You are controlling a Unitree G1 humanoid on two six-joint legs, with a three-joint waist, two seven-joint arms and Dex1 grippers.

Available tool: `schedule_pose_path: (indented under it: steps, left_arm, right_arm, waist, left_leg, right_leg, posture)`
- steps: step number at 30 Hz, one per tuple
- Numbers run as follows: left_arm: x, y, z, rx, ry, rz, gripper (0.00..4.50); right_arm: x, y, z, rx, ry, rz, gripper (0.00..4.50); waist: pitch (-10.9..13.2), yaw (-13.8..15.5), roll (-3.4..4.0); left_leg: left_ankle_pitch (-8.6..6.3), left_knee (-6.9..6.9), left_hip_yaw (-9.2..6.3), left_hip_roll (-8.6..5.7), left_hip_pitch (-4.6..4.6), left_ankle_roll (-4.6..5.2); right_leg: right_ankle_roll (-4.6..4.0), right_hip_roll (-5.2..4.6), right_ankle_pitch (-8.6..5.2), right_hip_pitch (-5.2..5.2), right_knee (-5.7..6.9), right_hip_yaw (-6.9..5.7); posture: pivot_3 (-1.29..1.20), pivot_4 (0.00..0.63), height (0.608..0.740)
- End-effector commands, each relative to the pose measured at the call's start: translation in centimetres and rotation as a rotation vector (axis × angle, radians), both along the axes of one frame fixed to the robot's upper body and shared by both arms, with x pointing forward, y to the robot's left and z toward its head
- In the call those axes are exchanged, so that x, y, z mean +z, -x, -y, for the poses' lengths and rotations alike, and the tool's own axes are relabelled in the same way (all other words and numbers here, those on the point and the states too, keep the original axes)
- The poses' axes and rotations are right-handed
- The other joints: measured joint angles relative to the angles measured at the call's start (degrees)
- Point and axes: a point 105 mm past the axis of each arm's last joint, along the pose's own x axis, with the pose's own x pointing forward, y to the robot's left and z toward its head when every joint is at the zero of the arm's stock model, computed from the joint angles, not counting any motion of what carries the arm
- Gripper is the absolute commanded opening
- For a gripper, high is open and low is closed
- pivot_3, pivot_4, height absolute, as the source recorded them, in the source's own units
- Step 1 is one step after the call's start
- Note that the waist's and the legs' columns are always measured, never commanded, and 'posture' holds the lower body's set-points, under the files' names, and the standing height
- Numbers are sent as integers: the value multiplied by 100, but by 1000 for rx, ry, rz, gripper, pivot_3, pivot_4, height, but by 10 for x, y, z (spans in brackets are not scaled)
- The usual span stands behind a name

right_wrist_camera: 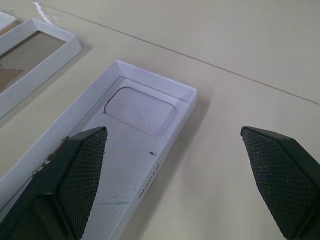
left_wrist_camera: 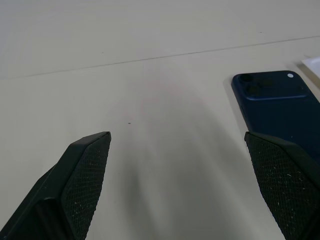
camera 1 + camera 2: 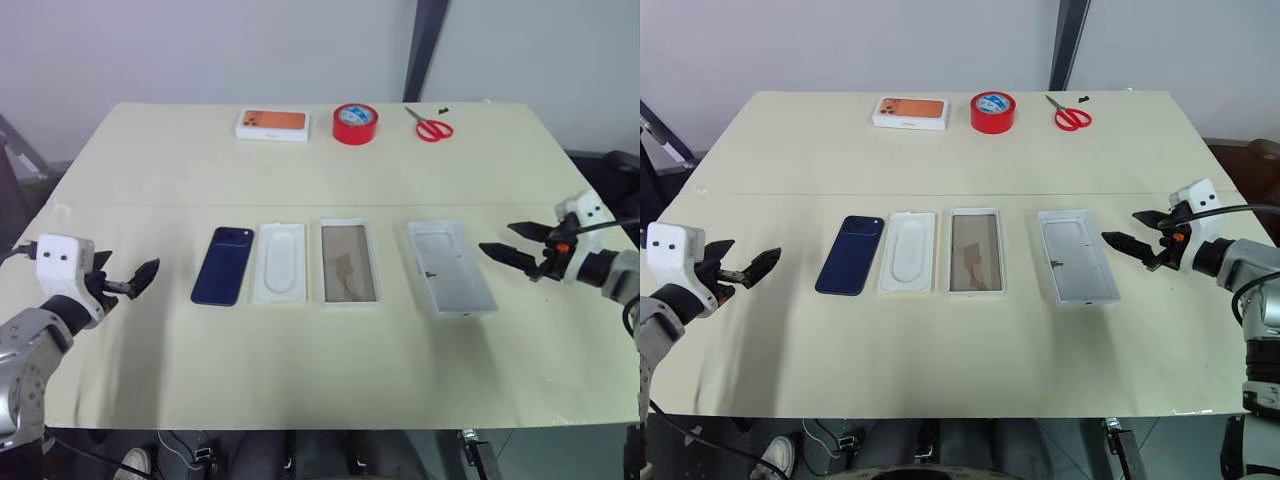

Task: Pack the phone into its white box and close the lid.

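Both arms are grey metal tubes with rounded joints. Each wrist carries a white, boxy camera housing with two small dark dots on its face. The left gripper [image 3: 140,278] has two tapered black fingers [image 2: 82,180] with finely textured, speckled pads. The right gripper [image 3: 512,243] matches, with an orange spot at its base and a black cable looping behind it.
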Motion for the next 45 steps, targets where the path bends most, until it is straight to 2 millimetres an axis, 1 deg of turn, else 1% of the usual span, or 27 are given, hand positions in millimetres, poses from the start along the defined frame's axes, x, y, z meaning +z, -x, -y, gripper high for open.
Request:
schedule_pose_path:
  steps: [1,5,7,8,11,12,14,15,18,19,21,25,27,29,32,35,39,44,45]
  left_arm:
    - [13,3,-2,14,-19,46,4500]
    - [13,5,2,18,-11,53,4500]
    - [13,5,8,5,-1,53,4500]
    - [12,4,16,-18,5,51,4500]
    - [12,0,49,-118,29,53,4500]
    - [13,-2,63,-159,44,57,4500]
    - [14,-1,78,-208,64,60,4500]
    - [14,-1,89,-243,74,59,4500]
    - [11,-4,132,-362,110,29,4500]
    - [9,-6,139,-371,114,8,4500]
    - [5,-10,142,-352,116,-23,4500]
    - [1,-30,146,-226,182,-118,4500]
    - [-7,-31,157,-252,186,-211,4500]
    - [-11,-32,162,-247,226,-263,4500]
    - [-13,-36,169,-227,300,-319,4500]
    - [-21,-35,176,-222,333,-400,4500]
    - [-27,-37,178,-196,359,-456,4500]
    - [-30,-38,181,-195,398,-472,4500]
    - [-31,-39,180,-190,404,-476,4260]
  right_arm:
    - [16,-4,-6,29,17,56,4476]
    - [16,-8,-14,49,19,63,4476]
    - [16,-10,-20,71,23,66,4476]
    - [16,-12,-25,87,30,69,4476]
    - [17,-13,-45,147,39,85,4476]
    - [18,-14,-54,171,34,93,4476]
    - [19,-12,-69,205,29,105,4476]
    - [21,-10,-78,232,30,113,4476]
    - [26,-3,-114,340,31,146,4476]
    - [25,1,-125,372,37,152,4476]
    - [22,7,-142,412,49,155,4476]
    - [15,24,-169,514,130,162,4476]
    - [16,29,-179,538,125,170,4476]
    - [16,33,-185,553,115,172,4476]
    - [15,37,-189,563,105,168,4476]
    - [13,39,-190,561,96,164,4476]
    - [13,40,-190,549,86,167,4476]
    - [11,41,-188,536,92,168,4476]
    - [11,41,-188,535,94,169,4497]
  waist:
    - [0,-2,0]
    - [0,1,0]
    - [0,2,0]
    - [0,2,0]
    - [0,3,0]
    - [0,10,0]
    - [0,11,0]
    - [0,12,0]
    - [0,19,0]
    - [-1,18,0]
    - [0,17,-1]
    - [2,30,-4]
    - [2,30,-5]
    - [2,25,-5]
    - [3,29,-10]
    - [3,24,-10]
    - [3,18,-10]
    - [3,25,-10]
    - [3,27,-10]
  left_leg:
    - [0,0,0,0,0,0]
    - [0,0,0,0,0,0]
    - [0,0,0,0,0,0]
    - [0,0,0,0,0,0]
    - [0,0,0,0,0,0]
    - [0,1,0,0,0,0]
    - [0,2,0,-1,0,0]
    - [0,2,0,-1,-1,0]
    - [0,2,0,-1,-1,0]
    - [0,4,0,-1,-1,0]
    - [0,7,-1,-2,-1,0]
    - [1,12,-3,-2,-1,1]
    - [1,18,-3,-4,-3,2]
    - [0,19,-3,-6,-4,4]
    - [0,21,-3,-7,-5,4]
    - [2,21,-4,-7,-4,2]
    - [3,21,-3,-7,-3,0]
    - [9,21,-3,-7,-1,-12]
    - [9,21,-3,-7,-1,-12]
  right_leg:
    - [0,0,0,0,0,0]
    - [0,0,0,0,1,0]
    - [0,0,0,0,0,0]
    - [0,0,0,0,0,0]
    - [0,0,0,1,0,0]
    - [1,0,0,0,1,0]
    - [1,0,1,1,1,0]
    - [1,0,1,1,0,0]
    - [2,1,1,1,1,-1]
    - [2,1,1,2,5,-1]
    - [2,2,1,3,6,-1]
    - [3,8,1,3,10,-3]
    - [3,10,2,4,11,-4]
    - [4,10,2,4,11,-3]
    - [4,12,2,4,10,-4]
    - [4,14,2,4,12,-3]
    - [4,15,2,4,12,-2]
    - [4,15,2,5,13,-2]
    - [4,15,2,6,12,-2]
  posture:
    - [0,150,725]
    - [0,150,725]
    - [0,150,725]
    - [0,150,725]
    - [0,150,725]
    - [0,150,725]
    - [0,150,725]
    - [0,150,725]
    - [0,150,725]
    - [0,150,725]
    - [0,150,725]
    - [0,150,725]
    - [0,150,725]
    - [0,150,725]
    - [0,150,725]
    - [0,150,725]
    - [0,150,725]
    - [0,150,725]
    - [0,150,725]
